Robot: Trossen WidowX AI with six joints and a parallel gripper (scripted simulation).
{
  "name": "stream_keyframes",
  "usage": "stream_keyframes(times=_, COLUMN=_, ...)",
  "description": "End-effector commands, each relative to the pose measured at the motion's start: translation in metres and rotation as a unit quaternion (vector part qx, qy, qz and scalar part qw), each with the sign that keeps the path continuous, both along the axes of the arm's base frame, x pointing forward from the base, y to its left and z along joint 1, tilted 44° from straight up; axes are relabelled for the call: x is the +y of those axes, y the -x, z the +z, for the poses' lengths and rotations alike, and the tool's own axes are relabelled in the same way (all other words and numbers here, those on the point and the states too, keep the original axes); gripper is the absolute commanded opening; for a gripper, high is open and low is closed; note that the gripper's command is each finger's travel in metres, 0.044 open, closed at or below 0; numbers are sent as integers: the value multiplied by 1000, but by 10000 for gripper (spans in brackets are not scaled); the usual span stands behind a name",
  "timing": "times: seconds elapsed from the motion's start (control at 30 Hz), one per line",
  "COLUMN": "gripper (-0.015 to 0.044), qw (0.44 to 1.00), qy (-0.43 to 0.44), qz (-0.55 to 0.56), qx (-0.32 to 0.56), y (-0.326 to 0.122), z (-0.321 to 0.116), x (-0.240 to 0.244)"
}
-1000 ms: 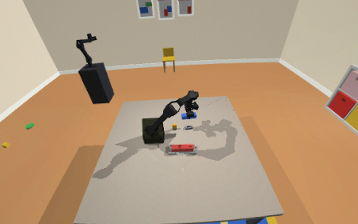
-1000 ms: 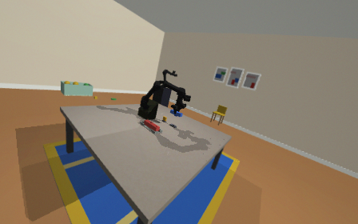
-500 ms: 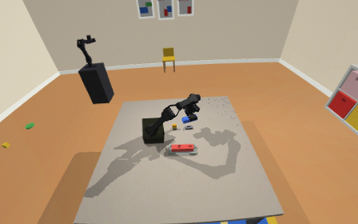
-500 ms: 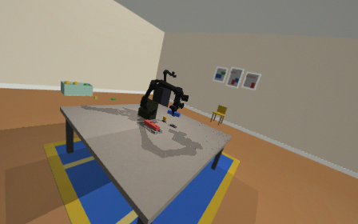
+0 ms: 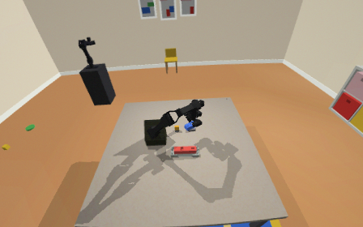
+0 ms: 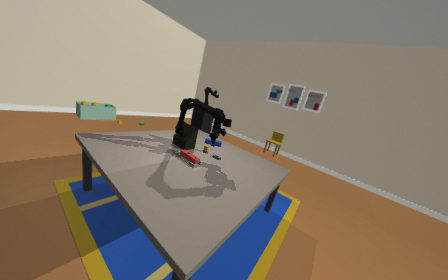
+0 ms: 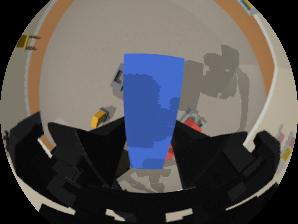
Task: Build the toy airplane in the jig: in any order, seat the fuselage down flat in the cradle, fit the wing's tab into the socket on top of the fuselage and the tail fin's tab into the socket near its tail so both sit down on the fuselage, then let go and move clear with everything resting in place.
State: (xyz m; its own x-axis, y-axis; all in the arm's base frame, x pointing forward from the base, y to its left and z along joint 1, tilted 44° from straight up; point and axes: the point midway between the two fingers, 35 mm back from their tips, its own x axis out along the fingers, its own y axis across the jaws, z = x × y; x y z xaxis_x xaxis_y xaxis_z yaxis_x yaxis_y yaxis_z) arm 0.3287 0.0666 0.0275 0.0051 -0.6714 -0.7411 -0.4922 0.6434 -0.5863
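The tool grips the blue wing above the counter; the red fuselage lies in the grey cradle, between the counter's left and right edges.

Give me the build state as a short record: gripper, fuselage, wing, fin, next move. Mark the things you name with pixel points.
gripper: shut on the blue wing [image 5: 189,126] [image 6: 213,142] [image 7: 152,100], held above the table [image 5: 219,170] [image 6: 165,200]
fuselage: red fuselage [image 5: 185,149] [image 6: 190,156] [image 7: 192,125], lying lengthwise in the grey cradle [image 5: 174,154]
wing: off the fuselage
fin: small yellow piece [image 5: 177,128] [image 6: 206,148] [image 7: 98,119], likely the tail fin, off the fuselage
sockets: too small to check
next move: probably carry the wing over the fuselage and line up its tab
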Motion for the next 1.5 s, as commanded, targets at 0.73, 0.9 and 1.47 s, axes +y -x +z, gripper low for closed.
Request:
stream_keyframes(times=0.73, gripper=0, qw=976, qy=5, qz=161, qx=146, y=31, z=44, x=-68)
stream_keyframes(times=0.9, gripper=0, qw=966, qy=6, qz=191, qx=174, y=40, z=51, x=-81)
stream_keyframes(times=1.47, gripper=0, qw=919, qy=13, qz=288, qx=269, y=73, z=68, x=-119)
